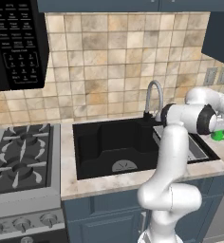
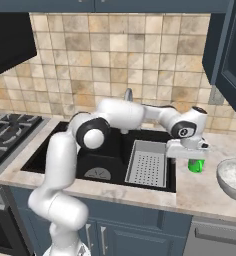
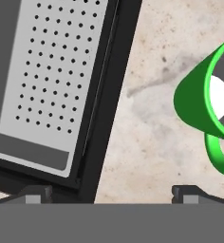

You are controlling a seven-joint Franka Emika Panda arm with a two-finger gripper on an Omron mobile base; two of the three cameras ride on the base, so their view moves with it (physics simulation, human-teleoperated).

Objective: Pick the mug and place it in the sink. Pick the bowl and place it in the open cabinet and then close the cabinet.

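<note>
Step 1: gripper (image 2: pixel 195 159) w/ fingers spread, empty, above mug (image 2: pixel 195 165).
Next: shift over mug, descend, clamp.

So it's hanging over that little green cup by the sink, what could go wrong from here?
The open gripper sits above the mug, but in the hand view the mug lies off to one side rather than between the fingertips. Closing from there might clip the rim and tip it. Its handle sticks out and could catch a finger. The mug also stands close to the sink edge, so a nudge might knock it in uncontrolled.
</note>
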